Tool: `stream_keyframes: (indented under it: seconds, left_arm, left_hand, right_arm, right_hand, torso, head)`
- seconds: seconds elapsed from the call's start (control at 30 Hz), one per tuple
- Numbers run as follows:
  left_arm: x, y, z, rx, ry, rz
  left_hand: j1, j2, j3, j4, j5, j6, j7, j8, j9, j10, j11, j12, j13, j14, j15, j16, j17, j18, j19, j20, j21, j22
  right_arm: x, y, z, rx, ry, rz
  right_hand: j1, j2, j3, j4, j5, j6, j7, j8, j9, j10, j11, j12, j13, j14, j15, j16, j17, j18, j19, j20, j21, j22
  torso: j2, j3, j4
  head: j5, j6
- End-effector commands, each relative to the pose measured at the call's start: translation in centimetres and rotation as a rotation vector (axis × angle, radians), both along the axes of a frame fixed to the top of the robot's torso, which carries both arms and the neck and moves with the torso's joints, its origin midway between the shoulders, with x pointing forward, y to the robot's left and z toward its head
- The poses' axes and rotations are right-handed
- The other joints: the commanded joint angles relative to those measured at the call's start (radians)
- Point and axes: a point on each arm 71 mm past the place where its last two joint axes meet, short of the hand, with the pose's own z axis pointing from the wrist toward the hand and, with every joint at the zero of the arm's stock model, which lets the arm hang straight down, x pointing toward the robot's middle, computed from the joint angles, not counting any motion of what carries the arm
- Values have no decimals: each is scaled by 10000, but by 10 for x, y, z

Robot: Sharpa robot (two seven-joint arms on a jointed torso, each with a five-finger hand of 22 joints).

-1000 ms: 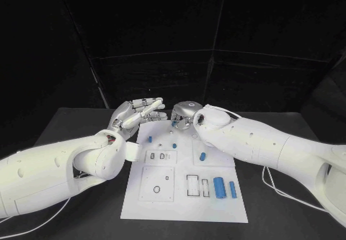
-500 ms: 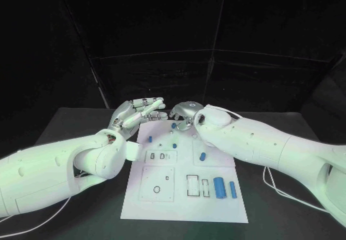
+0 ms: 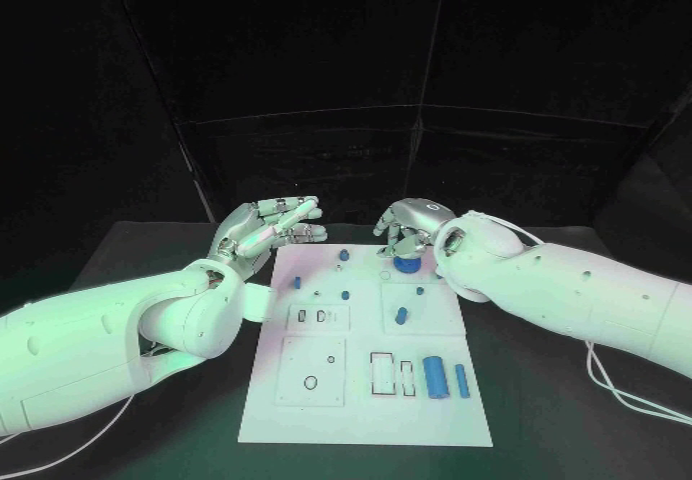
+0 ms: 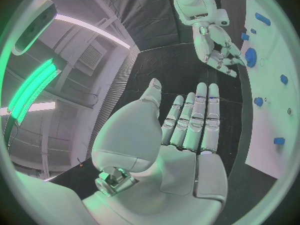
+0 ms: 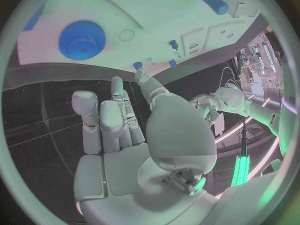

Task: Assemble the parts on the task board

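Blue gear (image 3: 410, 266) sits on the board's (image 3: 335, 398) far end, just under the right hand (image 3: 408, 228), fingers apart, holding nothing. Left hand (image 3: 264, 231) hovers nearby, spread, empty.

Black curtain walls (image 3: 433, 120) enclose the black tabletop (image 3: 130, 250); green-tinged strip lights (image 4: 31, 92) glow on the ceiling.

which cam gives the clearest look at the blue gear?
Right wrist view: the blue gear lies unobstructed on the task board, teeth and centre hole visible. Left wrist view shows it small beside the right hand. Head view has it partly hidden under that hand.
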Motion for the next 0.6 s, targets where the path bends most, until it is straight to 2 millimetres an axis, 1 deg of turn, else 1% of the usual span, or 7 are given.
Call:
stream_keyframes:
  seconds: [0.03, 0.07, 0.1, 0.17, 0.2, 0.43, 0.6]
  left_arm:
    - [0, 0, 2, -28, -103, -139]
    - [0, 0, 2, -25, -101, -134]
    - [0, 1, 2, -24, -99, -132]
    - [1, 0, 1, -24, -98, -136]
    - [1, 0, 1, -25, -98, -139]
    - [2, -1, 1, -31, -98, -167]
    - [3, -1, 1, -23, -89, -166]
  left_hand:
    - [51, 1, 17, -49, 28, -18, 428, -44, -9, -8, 71, -43, -9, -44, 50, -48, -12, 101, 21, -1, 33, -13]
    - [58, 4, 21, -55, 28, -12, 426, -45, -8, -7, 70, -43, -8, -44, 50, -50, -12, 101, 20, -1, 33, -14]
    - [58, 4, 21, -55, 28, -12, 426, -45, -8, -7, 70, -43, -8, -44, 50, -50, -12, 101, 20, -1, 33, -14]
    - [58, 4, 21, -55, 28, -12, 426, -45, -8, -7, 70, -43, -8, -44, 50, -50, -12, 101, 20, -1, 33, -14]
    - [62, 6, 23, -58, 28, -11, 425, -45, -8, -7, 70, -44, -8, -43, 50, -50, -12, 101, 20, 0, 33, -14]
    - [94, 21, 41, -87, 29, 1, 419, -50, -7, 0, 66, -47, -6, -42, 50, -56, -12, 102, 17, 1, 33, -17]
    - [122, 27, 54, -117, 29, 4, 417, -56, -7, 5, 64, -51, -5, -42, 49, -62, -11, 104, 14, 2, 33, -19]
  right_arm:
    - [-3, -21, 0, 1322, 1298, -1019]
    - [-4, -30, -1, 1382, 1619, -1203]
    - [-5, -35, -2, 1396, 1805, -1319]
    - [-6, -47, -4, 1379, 2174, -1605]
    - [-6, -50, -5, 1371, 2255, -1688]
    - [-1, -67, -10, 1022, 2576, -2222]
    - [5, -61, -14, 474, 2596, -2255]
  right_hand:
    - [-201, -85, -771, 641, 219, -183, -168, 100, -63, -9, -104, 2423, 1756, 297, -55, 772, 1156, -322, 464, -106, 513, 812]
    - [-241, -52, -973, 857, 232, -236, -84, 140, -74, -191, -85, 3330, 2639, 356, -57, 1070, 1679, -369, 650, -122, 711, 1187]
    - [-57, -6, -1236, 1087, 308, -310, -34, 229, -77, -402, -40, 4771, 4177, 380, 68, 1341, 2124, -367, 788, -129, 904, 1522]
    - [-143, -91, -1608, 1401, 322, -549, 79, 207, -118, 65, -8, 6389, 6090, 499, 78, 1783, 2947, -484, 1005, -47, 1131, 1965]
    - [57, -13, -1857, 1651, 385, -653, 157, 268, -112, 22, 20, 7020, 6762, 516, 107, 1943, 3188, -533, 1062, 60, 1226, 2105]
    - [772, -145, -2615, 2611, 361, -1213, 320, 396, -131, 54, 255, 8214, 8218, 598, 320, 2439, 4140, -594, 1234, 222, 1528, 2631]
    - [1290, 3, -2564, 2650, 469, -1293, 337, 516, -122, 589, 297, 8922, 9229, 680, 359, 2680, 4668, -665, 1423, 267, 1736, 3045]
  torso:
    - [-48, 29, -110]
    - [-56, 37, -127]
    - [-63, 42, -140]
    - [-74, 49, -164]
    - [-78, 50, -170]
    - [-58, 68, -150]
    - [-34, 79, -125]
  head:
    - [24, -7]
    - [26, -12]
    - [4, -6]
    - [-10, -8]
    - [-17, -10]
    - [-30, -7]
    - [-77, -33]
